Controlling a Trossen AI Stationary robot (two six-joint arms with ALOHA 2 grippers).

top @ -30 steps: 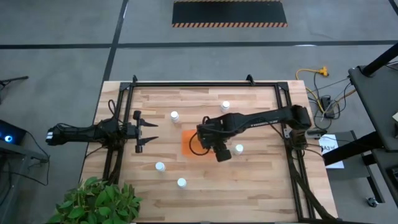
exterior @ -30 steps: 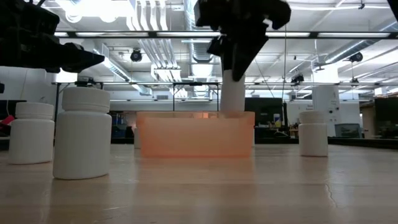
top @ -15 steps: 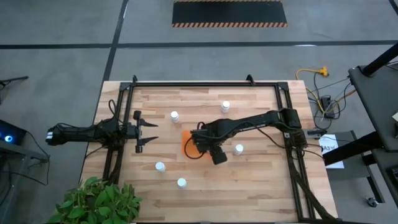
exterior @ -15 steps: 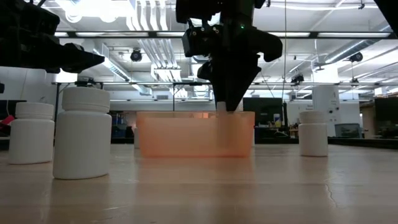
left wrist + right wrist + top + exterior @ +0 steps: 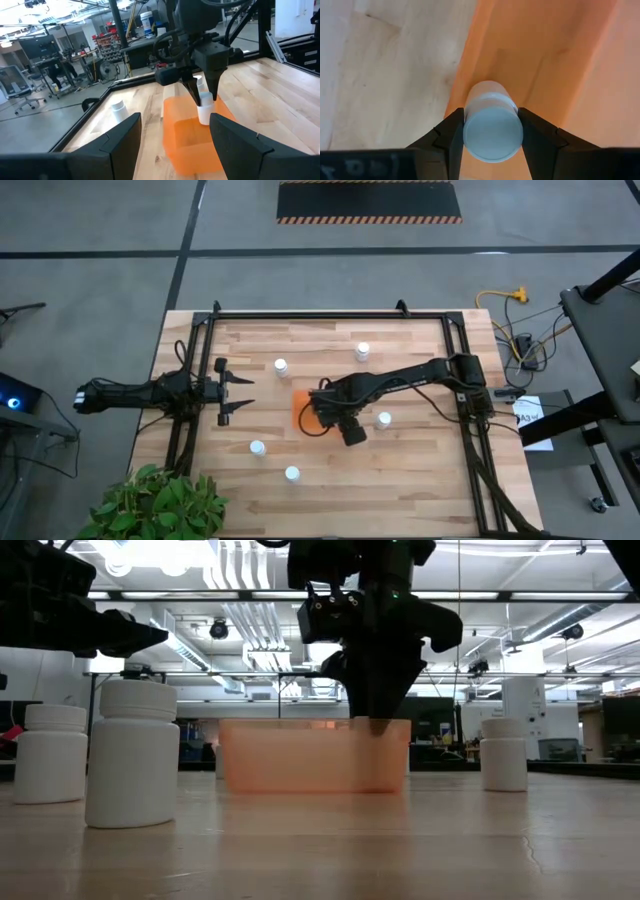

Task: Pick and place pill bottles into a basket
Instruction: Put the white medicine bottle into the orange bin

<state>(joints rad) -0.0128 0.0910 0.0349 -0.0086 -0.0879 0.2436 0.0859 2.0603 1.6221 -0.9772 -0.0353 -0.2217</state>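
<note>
The right gripper (image 5: pixel 492 131) is down inside the basket (image 5: pixel 300 406), jaws clamped on a bottle (image 5: pixel 492 122) against its right-hand wall. Five bottles stand loose around it: two far (image 5: pixel 362 351) (image 5: pixel 281 365), one right (image 5: pixel 384 419), two near (image 5: pixel 258 447) (image 5: pixel 291 473). The left gripper (image 5: pixel 240 390) waits open at the left edge. A plant (image 5: pixel 155 505) sits off the near-left corner.

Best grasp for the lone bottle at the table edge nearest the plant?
Come at the bottle from straight above and close on opposite sides of its round body, near the top. It stands upright with nothing close beside it, so probably any wrist rotation works.
</note>
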